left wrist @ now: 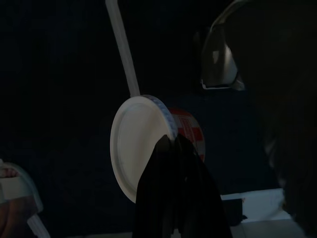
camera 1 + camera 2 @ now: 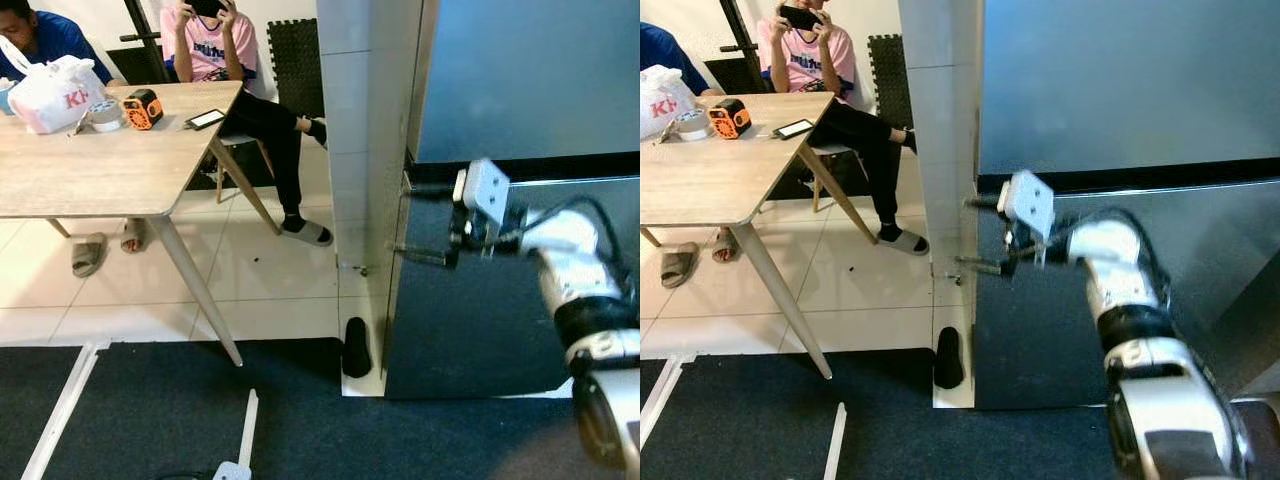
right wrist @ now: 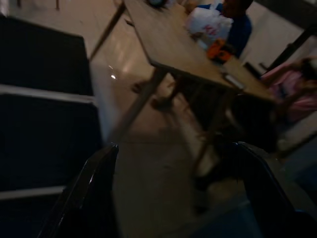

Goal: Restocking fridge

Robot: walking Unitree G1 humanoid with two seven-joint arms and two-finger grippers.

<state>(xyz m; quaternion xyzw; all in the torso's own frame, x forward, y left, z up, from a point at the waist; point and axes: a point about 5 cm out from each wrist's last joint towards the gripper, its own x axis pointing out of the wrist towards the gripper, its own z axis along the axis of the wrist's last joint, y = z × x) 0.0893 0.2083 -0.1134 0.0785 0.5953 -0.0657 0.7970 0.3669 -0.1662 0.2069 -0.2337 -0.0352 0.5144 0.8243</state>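
Observation:
The grey fridge stands at the right, its upper door (image 2: pixel 520 80) and lower door (image 2: pixel 480 320) both closed, with a dark seam between them. My right gripper (image 2: pixel 405 220) is open at the fridge's left edge, below that seam. One black finger lies just below the seam and the other further down. In the right wrist view the right gripper (image 3: pixel 177 146) has its two fingers spread wide with nothing between them. In the dark left wrist view my left gripper (image 1: pixel 171 141) is shut on a cup (image 1: pixel 138 144) with a white lid and red label.
A white tiled pillar (image 2: pixel 360 120) adjoins the fridge, with a black slipper (image 2: pixel 356 348) at its foot. A wooden table (image 2: pixel 100 170) at the left holds a white bag (image 2: pixel 55 92), an orange tape measure (image 2: pixel 143 108) and a phone (image 2: pixel 205 119). Two people sit behind it. Dark carpet lies in front.

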